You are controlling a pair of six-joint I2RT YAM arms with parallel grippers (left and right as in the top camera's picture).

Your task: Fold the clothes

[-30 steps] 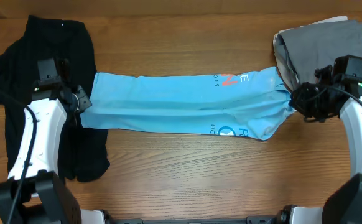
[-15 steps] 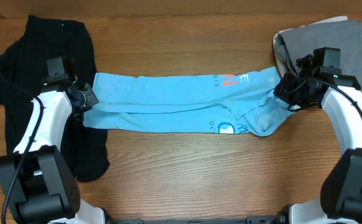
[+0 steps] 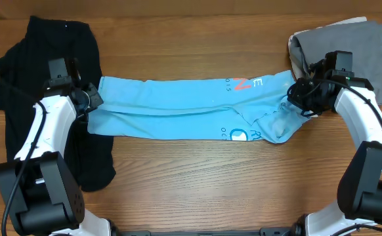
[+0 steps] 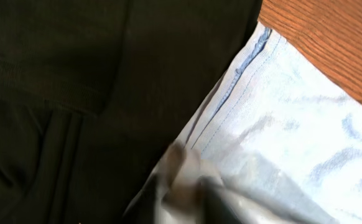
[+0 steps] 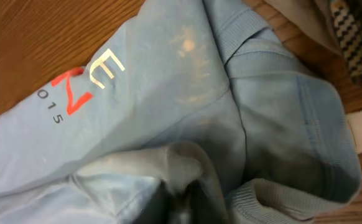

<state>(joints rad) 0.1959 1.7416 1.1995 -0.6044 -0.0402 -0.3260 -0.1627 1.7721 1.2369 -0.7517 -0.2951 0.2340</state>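
Observation:
The light blue T-shirt lies stretched in a long band across the middle of the table, lettering near its right end. My left gripper sits at its left end, over the edge of the black shirt. In the left wrist view a raised fold of blue cloth lies loose between my left gripper's opening fingers. My right gripper is at the shirt's right end, beside the grey pieces. In the right wrist view a peak of the T-shirt lies loose between my right gripper's opening fingers.
The black shirt is spread down the table's left side. Grey cloth and a patterned piece lie at the back right. Bare wooden table runs along the front.
Both grippers have moved a little towards the back and inwards. The T-shirt's right end has slackened and bunched, and the band is narrower than a second ago.

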